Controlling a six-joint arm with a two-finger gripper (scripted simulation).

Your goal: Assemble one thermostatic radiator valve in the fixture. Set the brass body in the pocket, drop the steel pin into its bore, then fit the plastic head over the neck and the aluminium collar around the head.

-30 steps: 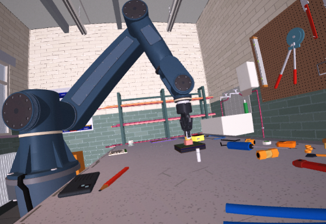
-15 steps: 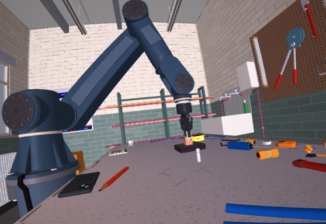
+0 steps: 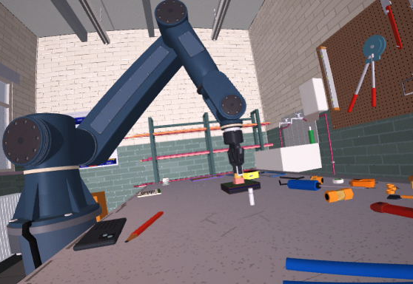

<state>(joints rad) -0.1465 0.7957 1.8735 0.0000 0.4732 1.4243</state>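
The brass body (image 3: 238,180) sits in the dark fixture (image 3: 240,186) at the middle of the bench. It looks pinkish-tan from the side camera. My gripper (image 3: 239,172) stands straight above the body, open and holding nothing. The steel pin stands upright on the bench just in front of the fixture, apart from it. The aluminium collar cannot be made out. A yellow item (image 3: 250,174) lies just behind the fixture.
The arm's base (image 3: 49,185) fills the left side of the bench. A phone (image 3: 100,233) and a red pencil (image 3: 144,226) lie near it. Tools lie to the right: a blue cylinder (image 3: 304,184), an orange fitting (image 3: 338,195), a long red handle (image 3: 401,211). A blue pipe (image 3: 356,269) crosses the near edge.
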